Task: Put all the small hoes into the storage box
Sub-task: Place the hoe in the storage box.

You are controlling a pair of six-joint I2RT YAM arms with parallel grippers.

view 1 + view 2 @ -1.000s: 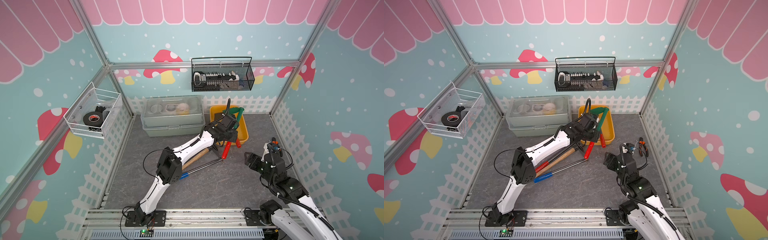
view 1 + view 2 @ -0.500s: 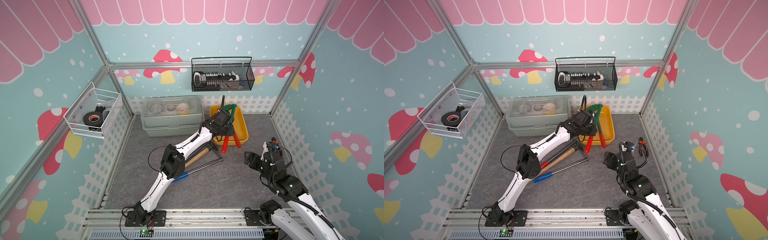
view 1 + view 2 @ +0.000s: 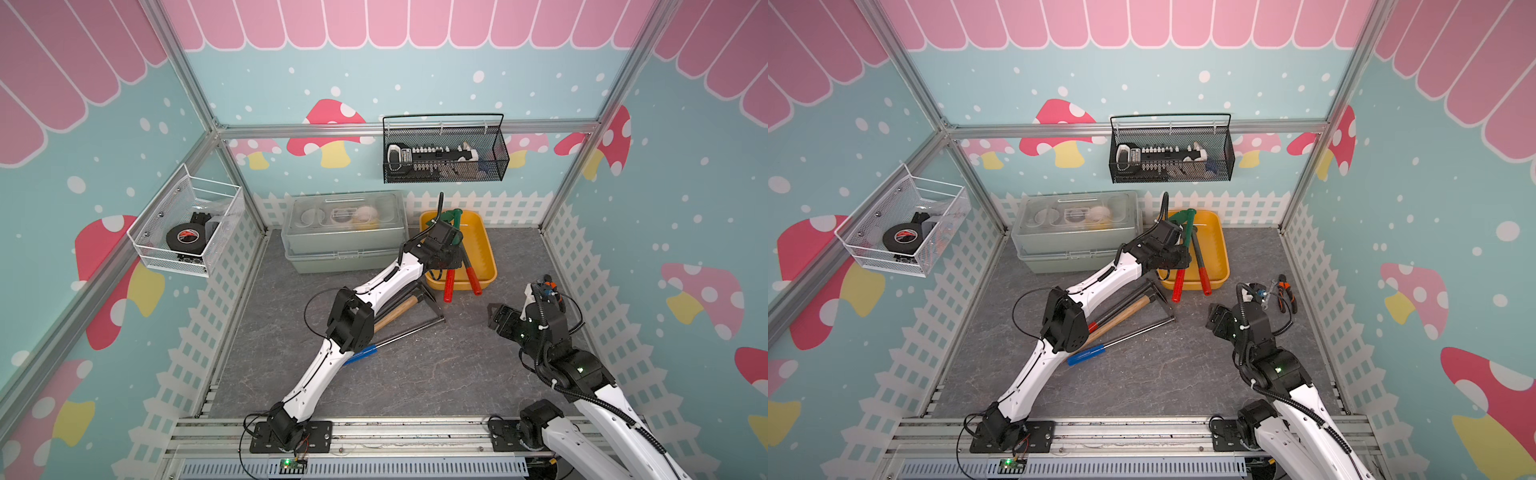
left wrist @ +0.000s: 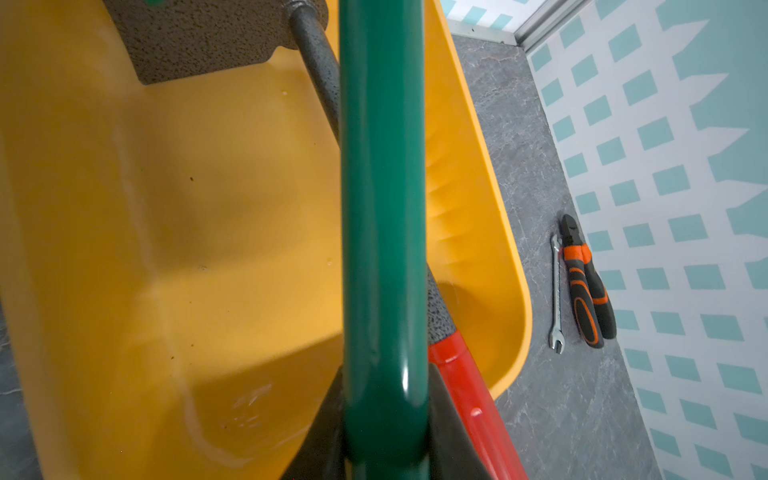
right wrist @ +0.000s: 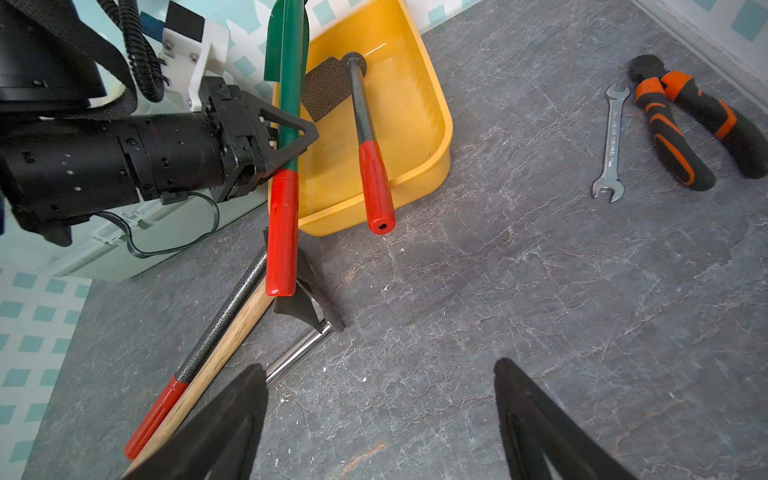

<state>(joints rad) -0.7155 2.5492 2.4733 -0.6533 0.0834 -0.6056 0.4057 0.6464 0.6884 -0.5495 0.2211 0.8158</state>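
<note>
Left pincer (image 5: 291, 139): closed on the green shaft of the hoe, just above its red grip, with one finger on each side of the shaft.
Small hoe with green metal shaft, green blade and red plastic grip (image 5: 290, 99): held tilted, not lying flat. Its blade end is over the far part of the box. The red grip reaches past the near rim, over the worktop.
Hoe against pincer: in the left wrist view the green shaft (image 4: 382, 208) runs straight out from between the fingers, over the box floor.
Shallow yellow plastic storage box (image 3: 487, 249): at the back of the worktop, just beside the grey-green lidded case (image 3: 345, 249).
Grey speckled tool with flat blade and red grip (image 5: 365, 116): lies in the box, its grip overhanging the near rim.
Hoe grip end: whether it touches the tools below cannot be told.
Right pincer (image 5: 380, 415): spread wide and empty over the bare grey stone-pattern worktop (image 3: 415, 374), well apart from the box.
</note>
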